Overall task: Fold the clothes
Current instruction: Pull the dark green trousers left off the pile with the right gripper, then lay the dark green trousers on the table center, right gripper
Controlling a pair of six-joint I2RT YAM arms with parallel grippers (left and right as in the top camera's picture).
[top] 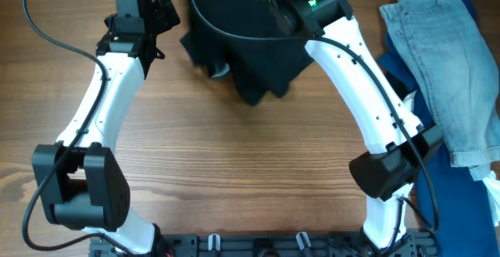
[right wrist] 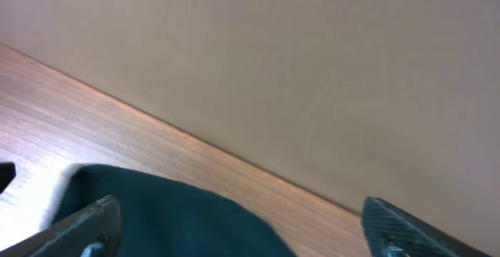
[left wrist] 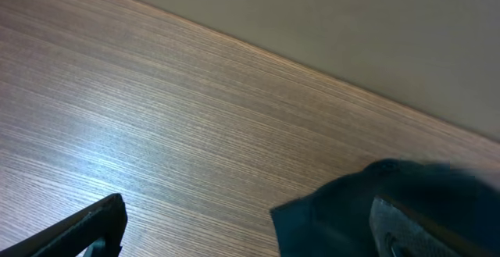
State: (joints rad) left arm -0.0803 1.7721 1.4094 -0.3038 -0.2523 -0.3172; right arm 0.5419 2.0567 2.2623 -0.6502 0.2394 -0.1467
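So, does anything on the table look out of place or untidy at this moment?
Yes. The black garment lies as a crumpled, uneven heap near the far edge of the table, not spread flat and not folded, with a light blue part of it showing in front. The jeans lie rumpled at the right side.

Black garment (top: 262,66); light blue denim jeans (top: 447,69); brown wood-grain table (top: 234,159).

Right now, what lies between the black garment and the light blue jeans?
Overhead view: bare wooden table, crossed by the right arm, separates black garment from jeans.
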